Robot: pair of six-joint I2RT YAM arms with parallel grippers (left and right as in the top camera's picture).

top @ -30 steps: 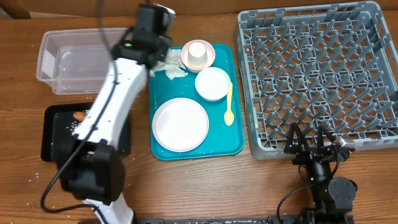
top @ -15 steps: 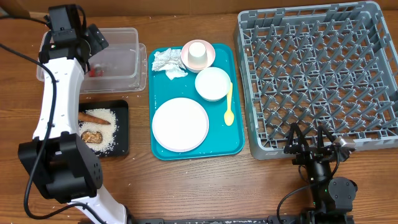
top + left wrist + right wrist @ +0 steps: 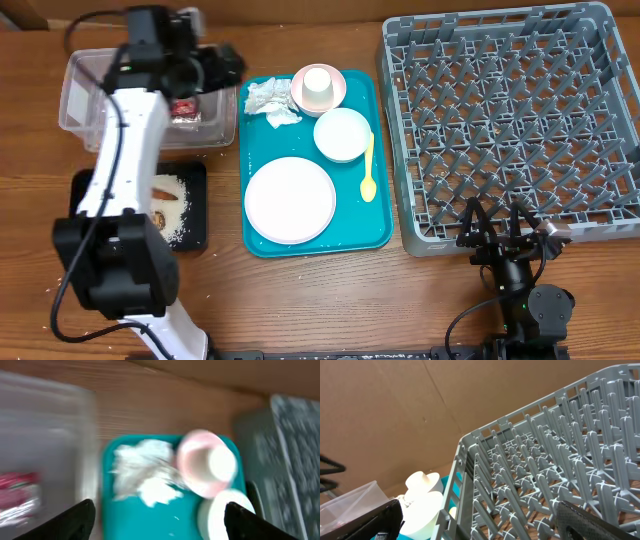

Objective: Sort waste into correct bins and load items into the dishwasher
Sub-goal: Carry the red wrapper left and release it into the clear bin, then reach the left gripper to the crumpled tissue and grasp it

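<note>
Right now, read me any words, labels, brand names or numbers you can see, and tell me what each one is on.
No text can be read in any view.
red shiny wrapper, lying in the clear tub: pale marks on it, too blurred to read.
teal tray and grey dish rack: no print visible.

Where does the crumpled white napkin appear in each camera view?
Overhead: crumpled white napkin at the teal tray's upper-left corner, beside the pink dish.
Left wrist: blurred, centre, left of the pink dish.
Right wrist: cannot be told apart.
Shared landmark: grey dish rack, on the right in every view.
</note>
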